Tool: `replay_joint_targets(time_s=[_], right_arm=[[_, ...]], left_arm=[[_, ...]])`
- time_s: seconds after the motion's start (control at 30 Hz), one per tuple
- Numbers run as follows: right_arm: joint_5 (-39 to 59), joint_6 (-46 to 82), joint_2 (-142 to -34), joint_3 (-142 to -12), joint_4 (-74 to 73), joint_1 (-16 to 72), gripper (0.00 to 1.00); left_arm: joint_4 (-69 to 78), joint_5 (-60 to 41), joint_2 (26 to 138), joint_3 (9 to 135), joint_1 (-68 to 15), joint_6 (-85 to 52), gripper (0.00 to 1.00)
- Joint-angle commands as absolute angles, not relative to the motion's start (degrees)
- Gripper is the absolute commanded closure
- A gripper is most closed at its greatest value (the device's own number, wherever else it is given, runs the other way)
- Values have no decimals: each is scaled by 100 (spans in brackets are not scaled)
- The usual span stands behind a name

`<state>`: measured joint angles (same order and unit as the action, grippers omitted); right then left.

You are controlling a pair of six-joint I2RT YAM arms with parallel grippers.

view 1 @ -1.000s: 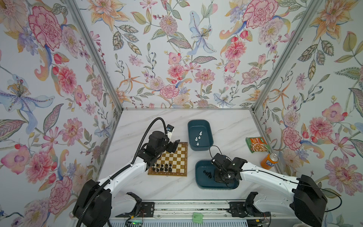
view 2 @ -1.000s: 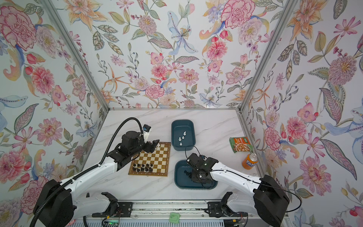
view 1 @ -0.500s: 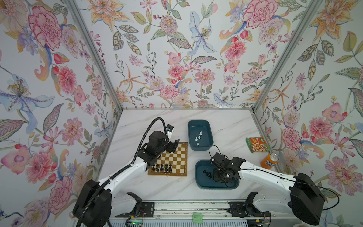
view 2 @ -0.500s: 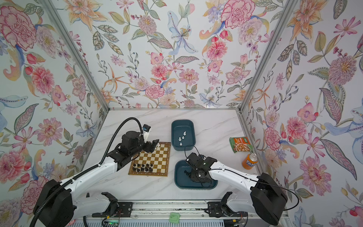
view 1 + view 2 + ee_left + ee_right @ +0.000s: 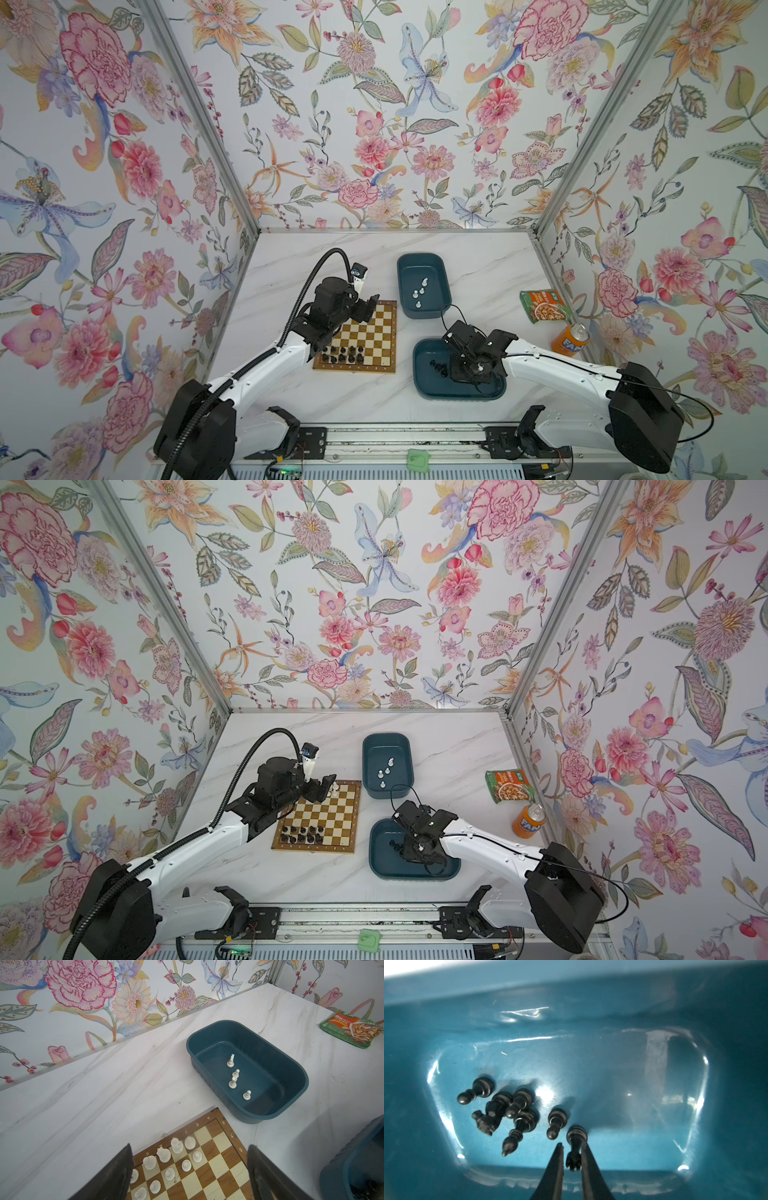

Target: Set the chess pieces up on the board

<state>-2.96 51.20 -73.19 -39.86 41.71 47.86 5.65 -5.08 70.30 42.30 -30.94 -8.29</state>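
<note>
My right tool (image 5: pixel 572 1145) stands in the tub (image 5: pixel 457 394) at the front edge of the table (image 5: pixel 478 270), with narrow jaws on both sides of a black chess piece (image 5: pixel 576 1134). I cannot tell if they grip it. My left tool (image 5: pixel 189 1145) hangs open over the far edge of the board (image 5: pixel 376 332).

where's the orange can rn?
The can stands at the table's right edge in both top views, just nearer the robot than the noodle packet, right of the near tub.

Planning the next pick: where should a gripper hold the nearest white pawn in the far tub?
Probably the white pawn by its neck under the round head, from above: it stands upright, clear of neighbours and the far tub walls.
</note>
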Motion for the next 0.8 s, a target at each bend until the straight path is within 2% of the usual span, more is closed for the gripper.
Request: replay_joint_targets(time_s=[0.0,0.37,0.77], right_arm=[[-296,5046,-7365,-4096,4202,4747,82],[-260,5079,-7280,-3999,4210,4753,85],[-273,5113,-7170,-3933,4228,4756,80]], left_arm=[[572,-383,7022,4412,-3162,-791,13],[589,-368,6971,4368,-3164,-800,13],[554,-331,6841,4274,-3171,-809,13]])
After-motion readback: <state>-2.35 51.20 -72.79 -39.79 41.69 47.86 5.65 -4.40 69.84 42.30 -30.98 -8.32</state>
